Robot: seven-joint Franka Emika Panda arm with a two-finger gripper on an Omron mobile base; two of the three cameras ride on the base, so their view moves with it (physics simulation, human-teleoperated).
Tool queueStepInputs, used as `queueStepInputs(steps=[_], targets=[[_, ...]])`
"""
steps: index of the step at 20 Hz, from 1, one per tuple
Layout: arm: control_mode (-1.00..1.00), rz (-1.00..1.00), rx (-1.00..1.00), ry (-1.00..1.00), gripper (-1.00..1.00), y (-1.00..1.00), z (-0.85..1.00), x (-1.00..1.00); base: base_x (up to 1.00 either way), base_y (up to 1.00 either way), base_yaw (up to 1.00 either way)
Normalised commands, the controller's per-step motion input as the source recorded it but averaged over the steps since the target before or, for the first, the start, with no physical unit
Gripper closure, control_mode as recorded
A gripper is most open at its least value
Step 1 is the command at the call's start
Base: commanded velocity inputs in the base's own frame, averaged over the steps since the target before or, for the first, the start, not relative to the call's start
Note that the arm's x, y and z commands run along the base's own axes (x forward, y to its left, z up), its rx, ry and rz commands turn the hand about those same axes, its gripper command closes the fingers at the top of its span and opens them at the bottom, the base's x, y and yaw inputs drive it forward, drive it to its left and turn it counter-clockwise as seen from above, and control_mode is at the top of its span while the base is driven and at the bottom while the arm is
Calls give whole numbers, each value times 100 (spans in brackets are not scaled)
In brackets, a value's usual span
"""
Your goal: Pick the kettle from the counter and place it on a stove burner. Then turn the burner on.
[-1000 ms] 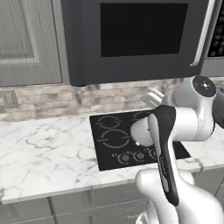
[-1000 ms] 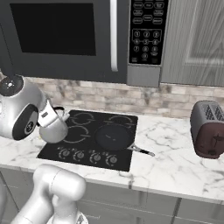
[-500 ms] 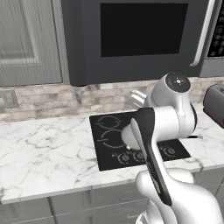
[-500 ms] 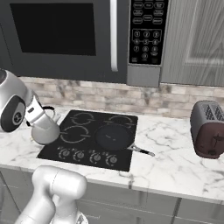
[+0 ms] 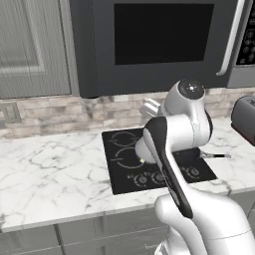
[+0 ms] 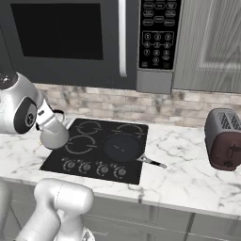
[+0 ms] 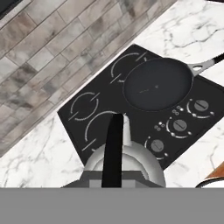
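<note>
hanging under the pincer (image 6: 48, 123), kettle (image 6: 54, 134) pinched by its black handle, above cooktop (image 6: 123, 162)

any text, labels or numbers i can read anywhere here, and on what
No text can be read.
microwave keypad: rows of pale button marks, too small and blurred to read.
cooktop knobs: small pale marks beside them, too small to read.
toaster, kettle: no lettering visible.
</note>
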Motion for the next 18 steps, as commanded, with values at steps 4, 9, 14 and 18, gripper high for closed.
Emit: queueStepInputs(steps=[4,9,14,18], targets=[[-100,0,0,3,100,6,-21,37,0,0,0],[-100,0,0,10,100,8,-47,33,0,0,0],[-100,0,-3,4,100,5,-27,30,0,0,0],[-100,0,-7,0,100,3,-12,29,0,0,0]])
